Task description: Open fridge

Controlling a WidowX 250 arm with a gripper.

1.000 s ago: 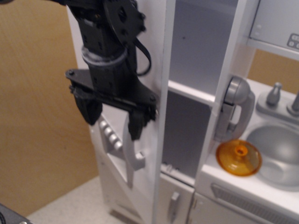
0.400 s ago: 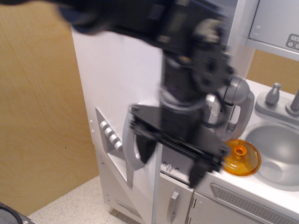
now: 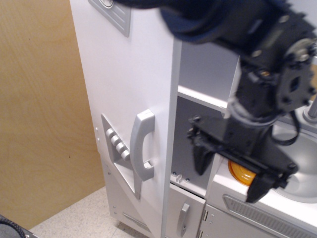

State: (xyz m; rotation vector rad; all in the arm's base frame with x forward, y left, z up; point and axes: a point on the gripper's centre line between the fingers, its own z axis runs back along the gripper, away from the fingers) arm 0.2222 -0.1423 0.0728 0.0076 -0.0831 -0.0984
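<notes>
Wood-panel wall behind, the fridge (image 3: 133, 99) stands ajar; the spread, empty end effector (image 3: 232, 171) has swung right.

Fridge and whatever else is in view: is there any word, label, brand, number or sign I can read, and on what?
None can be read.
Fridge: door and white sides bear no print.
Dispenser panel: four plain buttons, no marks to be made out.
Grey plate at the top: cut off by the frame and too blurred to read.
Gripper: black, blurred, no lettering seen.

One fridge (image 3: 126, 99), four dispenser buttons (image 3: 116, 141), two door handles (image 3: 142, 145), one orange disc (image 3: 239, 173), one claw (image 3: 231, 169).
</notes>
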